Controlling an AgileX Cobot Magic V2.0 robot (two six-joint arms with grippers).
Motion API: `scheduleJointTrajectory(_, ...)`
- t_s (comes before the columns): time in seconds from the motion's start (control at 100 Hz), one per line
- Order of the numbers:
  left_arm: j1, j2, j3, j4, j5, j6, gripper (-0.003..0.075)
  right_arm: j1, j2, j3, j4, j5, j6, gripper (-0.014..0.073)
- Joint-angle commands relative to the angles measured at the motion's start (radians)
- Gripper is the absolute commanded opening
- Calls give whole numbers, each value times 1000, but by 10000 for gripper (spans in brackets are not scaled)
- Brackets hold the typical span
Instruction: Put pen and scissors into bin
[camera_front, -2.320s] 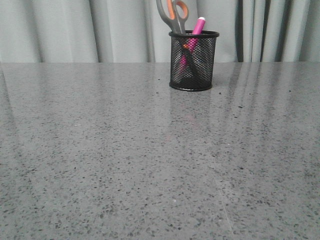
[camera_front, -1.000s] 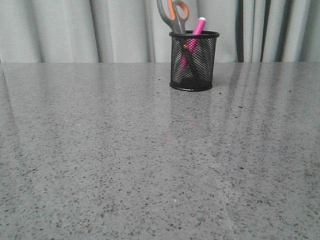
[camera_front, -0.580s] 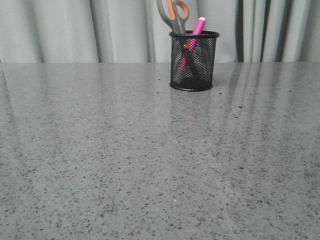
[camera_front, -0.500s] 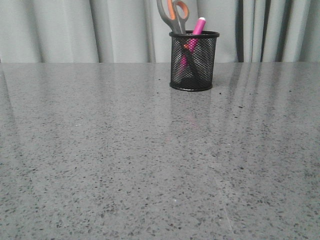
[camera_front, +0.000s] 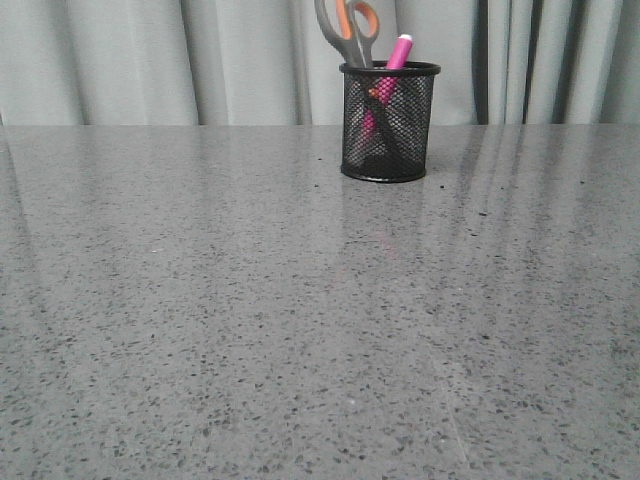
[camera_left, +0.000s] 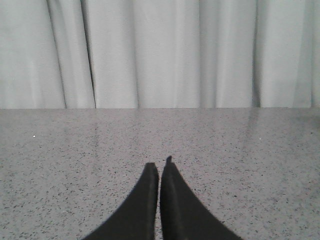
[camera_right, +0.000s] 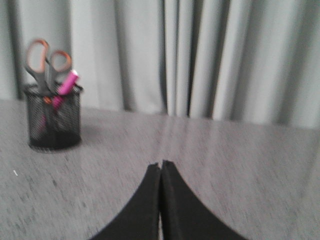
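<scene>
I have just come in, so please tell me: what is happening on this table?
Nothing is being handled. The thick pink pen and the grey scissors with orange-lined loops stand in the black wire-mesh bin at the far side of the grey speckled table. The left gripper and the right gripper are shut, holding nothing.

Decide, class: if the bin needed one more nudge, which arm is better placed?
Probably right. The bin, already holding scissors and pen, shows in the right gripper's wrist view; the left gripper's shows only bare table and curtain.
</scene>
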Motion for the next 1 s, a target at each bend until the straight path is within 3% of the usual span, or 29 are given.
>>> scheduleJointTrajectory(0.0,-1,-33,46,-8,-71,-9,-19,-41,-37,-2,-113,25,113,-76)
scheduleJointTrajectory(0.14,-1,-33,46,-8,-71,-9,-19,-49,-137,26,-133,100,115,-76)
scheduleJointTrajectory(0.39,-1,-31,46,-8,-71,-9,-19,-56,-135,28,-144,163,115,-76)
scheduleJointTrajectory(0.99,-1,-31,46,-8,-71,-9,-19,-56,-135,28,-144,164,115,-76)
